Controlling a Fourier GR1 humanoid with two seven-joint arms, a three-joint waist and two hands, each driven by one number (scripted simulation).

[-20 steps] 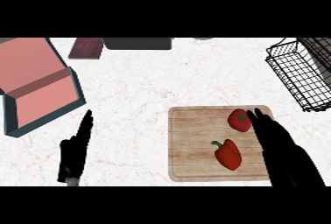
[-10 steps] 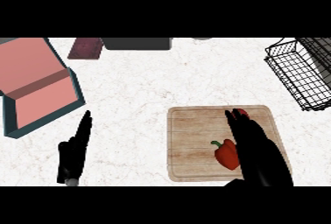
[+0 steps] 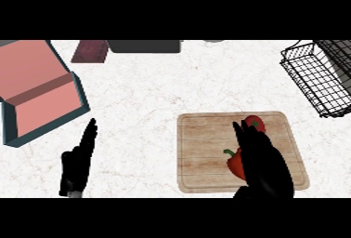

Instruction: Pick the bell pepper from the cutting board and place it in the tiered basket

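1. The bell pepper [image 3: 234,163] is lying on the cutting board [image 3: 205,153], half hidden by the right hand [image 3: 260,162].
2. That hand's fingers are stretching straight over it, not curling.
3. The left hand [image 3: 77,162] is held edge-on above the counter [image 3: 158,93].
4. The tiered basket [image 3: 319,74] is sitting well apart, upper right.

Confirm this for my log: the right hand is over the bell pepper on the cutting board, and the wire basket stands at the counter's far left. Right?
Not quite. In the head view the wire basket stands at the far right, not the left. The rest holds: the right hand is over the bell pepper on the cutting board.
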